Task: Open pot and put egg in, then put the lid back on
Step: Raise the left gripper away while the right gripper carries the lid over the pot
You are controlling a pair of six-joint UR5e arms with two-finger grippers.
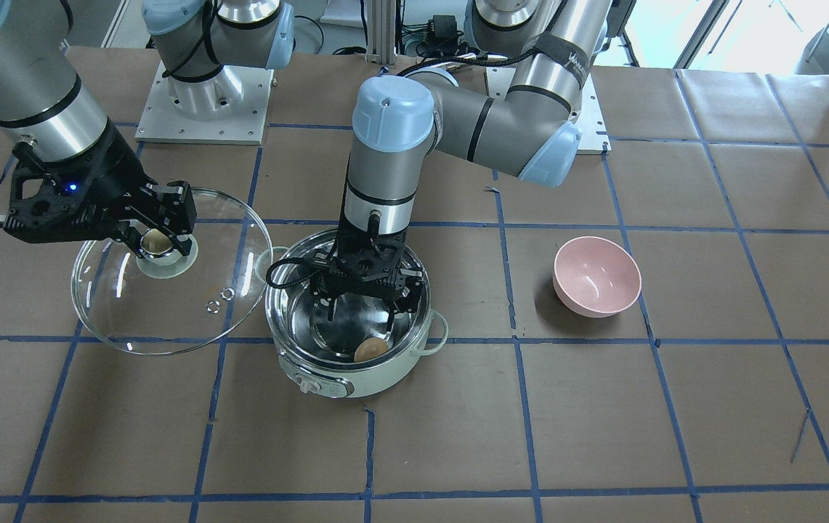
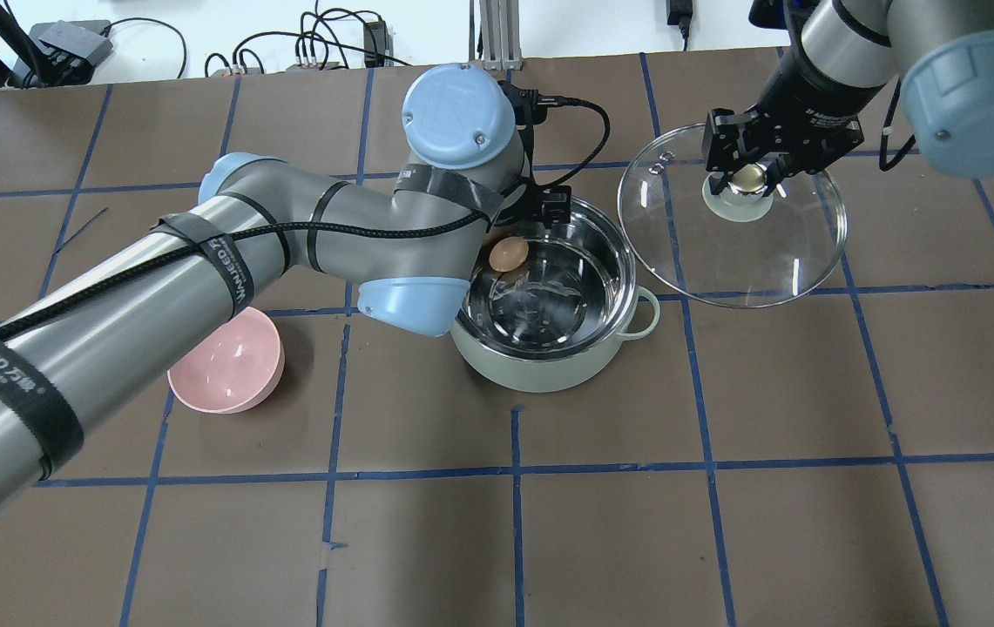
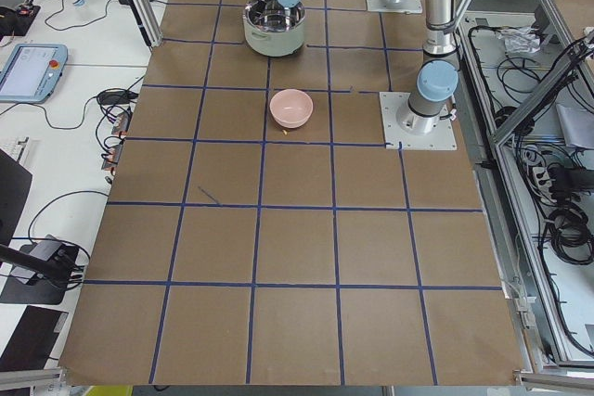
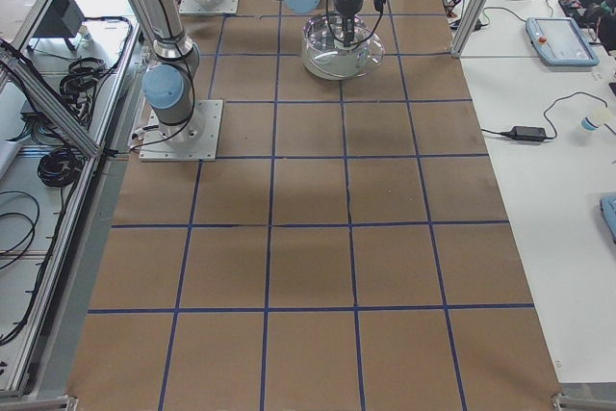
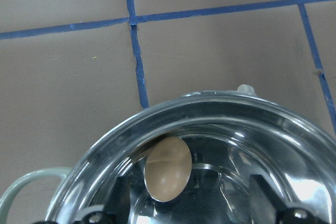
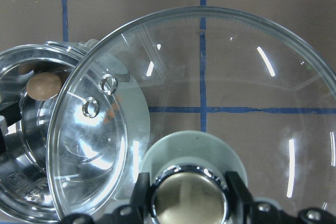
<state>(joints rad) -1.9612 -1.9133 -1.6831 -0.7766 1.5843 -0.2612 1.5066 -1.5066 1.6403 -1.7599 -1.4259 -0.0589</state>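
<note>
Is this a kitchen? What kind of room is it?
Most likely a robot lab, not a kitchen. A left arm and a right arm are bolted to a table covered with brown paper and blue tape lines, and cables and a control tablet lie beside it.

We read "ANJEED", followed by Chinese characters, in white on the black strap (image 2: pixel 4 370) low on the left arm (image 2: pixel 113 305); the leading letter is unclear. A second strap (image 2: pixel 225 266) higher up carries the same print. The blue cap (image 2: pixel 459 115) bears an embossed "UR" mark. White print on the right gripper (image 2: pixel 749 178) is too small to read.
</note>
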